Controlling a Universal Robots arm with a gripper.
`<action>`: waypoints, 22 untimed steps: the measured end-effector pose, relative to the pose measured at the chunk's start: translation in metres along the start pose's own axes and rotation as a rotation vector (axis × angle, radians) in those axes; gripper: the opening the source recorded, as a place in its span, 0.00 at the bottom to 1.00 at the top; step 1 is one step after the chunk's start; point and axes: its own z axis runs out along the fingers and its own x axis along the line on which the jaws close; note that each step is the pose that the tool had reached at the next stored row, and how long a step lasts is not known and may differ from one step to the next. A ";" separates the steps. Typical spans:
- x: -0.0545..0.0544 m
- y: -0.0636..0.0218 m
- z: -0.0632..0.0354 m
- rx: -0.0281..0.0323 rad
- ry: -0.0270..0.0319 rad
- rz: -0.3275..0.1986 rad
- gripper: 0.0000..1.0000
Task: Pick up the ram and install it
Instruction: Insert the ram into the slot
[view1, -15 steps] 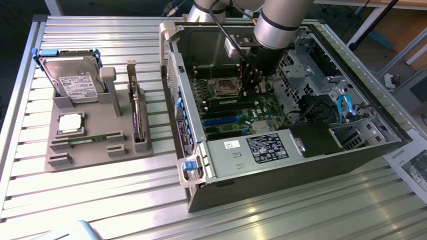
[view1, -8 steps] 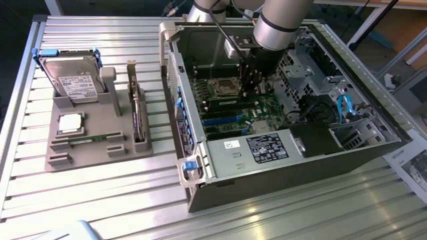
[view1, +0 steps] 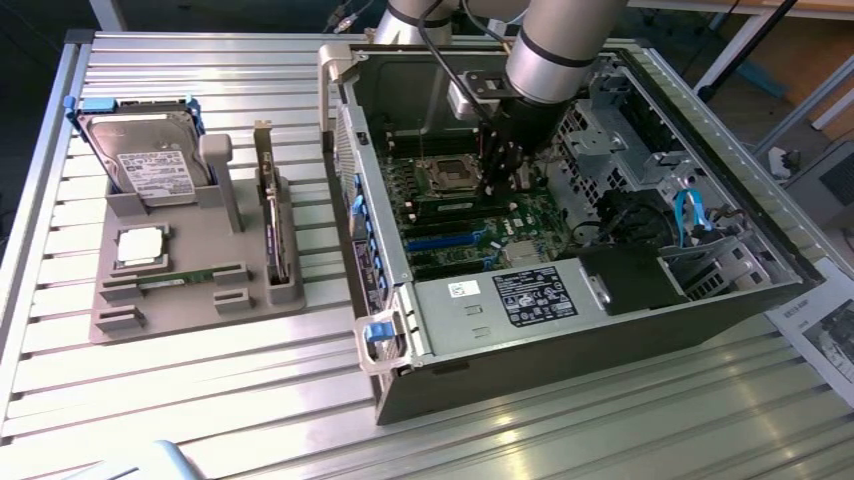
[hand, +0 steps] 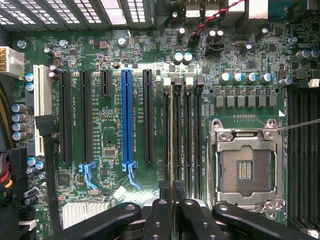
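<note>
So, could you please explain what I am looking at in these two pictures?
It is a robot arm reaching into an open computer case on a slatted metal table. The exterior view looks from off the arm; the wrist view looks down from the arm onto the green motherboard. Its gripper is closed on a thin ram stick, seen edge-on over the memory slots. Beside the case, a grey holder carries a hard drive and a processor chip.

Case (view1: 441, 335) at the exterior view's right, tray (view1: 200, 300) at left, on the counter (view1: 267, 400).
Tool (view1: 502, 188) inside the case, ram (hand: 172, 135) between its fingers (hand: 161, 215).
</note>
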 end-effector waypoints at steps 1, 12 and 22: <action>0.000 0.0000 0.0000 0.0000 0.0000 0.000 0.12; 0.000 -0.0003 -0.0023 -0.0058 0.0002 -0.001 0.12; 0.000 -0.0023 -0.0034 -0.0080 0.0001 -0.002 0.12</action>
